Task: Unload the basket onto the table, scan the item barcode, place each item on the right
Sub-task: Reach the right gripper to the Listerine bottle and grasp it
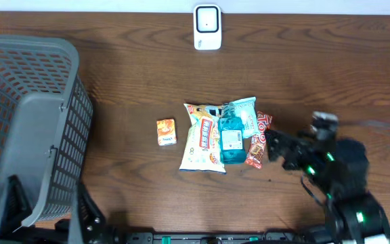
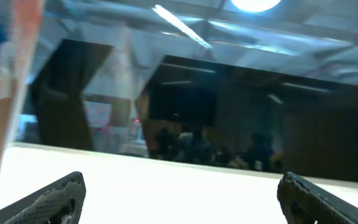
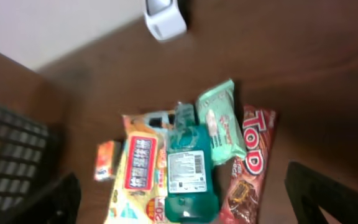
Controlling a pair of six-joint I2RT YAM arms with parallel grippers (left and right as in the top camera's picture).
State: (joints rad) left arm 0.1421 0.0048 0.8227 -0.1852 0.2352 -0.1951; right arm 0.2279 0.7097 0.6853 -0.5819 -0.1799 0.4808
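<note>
Right hand (image 1: 275,146) and left hand (image 2: 179,196) both gape wide. One gray basket (image 1: 26,47) stands leftward; the bench (image 1: 127,74) carries one bottle (image 1: 231,139), three packets (image 1: 202,139), one small box (image 1: 166,131), one scanner (image 1: 207,27).

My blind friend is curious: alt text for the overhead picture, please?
Snack packets and a teal bottle lie piled on a table, an orange box left of them. The open right gripper is right of the pile; a grey basket stands far left, a white scanner at the far edge.
</note>
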